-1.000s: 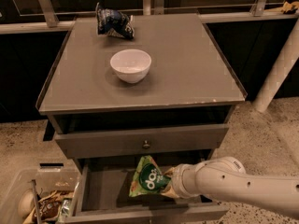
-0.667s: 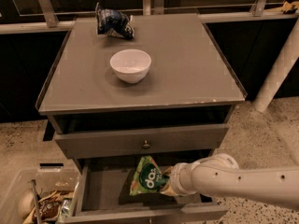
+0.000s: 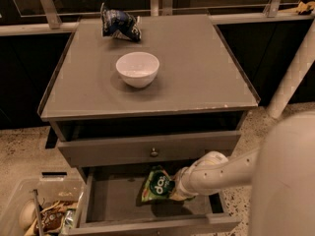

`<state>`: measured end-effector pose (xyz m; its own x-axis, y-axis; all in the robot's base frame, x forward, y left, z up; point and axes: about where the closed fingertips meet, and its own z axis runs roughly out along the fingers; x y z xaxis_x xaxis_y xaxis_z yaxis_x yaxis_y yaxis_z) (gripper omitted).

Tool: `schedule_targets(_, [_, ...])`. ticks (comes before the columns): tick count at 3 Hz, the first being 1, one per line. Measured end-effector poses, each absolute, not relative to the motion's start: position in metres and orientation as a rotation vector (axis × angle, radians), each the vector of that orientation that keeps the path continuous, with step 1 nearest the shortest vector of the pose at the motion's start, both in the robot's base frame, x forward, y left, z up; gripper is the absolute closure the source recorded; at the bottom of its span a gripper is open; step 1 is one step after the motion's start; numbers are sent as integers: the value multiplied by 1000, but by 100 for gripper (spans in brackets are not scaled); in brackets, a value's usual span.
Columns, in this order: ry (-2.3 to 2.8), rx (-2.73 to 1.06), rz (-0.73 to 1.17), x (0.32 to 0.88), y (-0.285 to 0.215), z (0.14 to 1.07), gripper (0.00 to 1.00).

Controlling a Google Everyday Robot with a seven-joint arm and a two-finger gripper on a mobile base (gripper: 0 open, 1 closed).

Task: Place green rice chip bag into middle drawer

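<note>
The green rice chip bag, bright green with a dark round logo, is inside the open middle drawer, held tilted just above the drawer's flat bottom. My gripper is at the bag's right side at the end of the white arm, which reaches in from the lower right. The bag hides the fingertips. The drawer is pulled out below the grey drawer front with a small knob.
A white bowl and a dark blue and white snack bag sit on the cabinet top. A clear bin of items stands on the floor at lower left. A white post rises at right.
The arm has swung so that its white body fills the lower right. The green bag has moved lower in the drawer.
</note>
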<state>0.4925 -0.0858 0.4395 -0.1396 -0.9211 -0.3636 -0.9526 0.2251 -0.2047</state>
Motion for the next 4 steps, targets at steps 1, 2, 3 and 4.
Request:
schedule_targets(1, [2090,-1763,96,498,-75,435,100])
schedule_targets(2, [2089,-1763,96,498,-75,435,81])
schedule_targets(3, [2089,-1763,96,498,-75,435,58])
schedule_targets(4, [2089,-1763,96,498,-75,435,35])
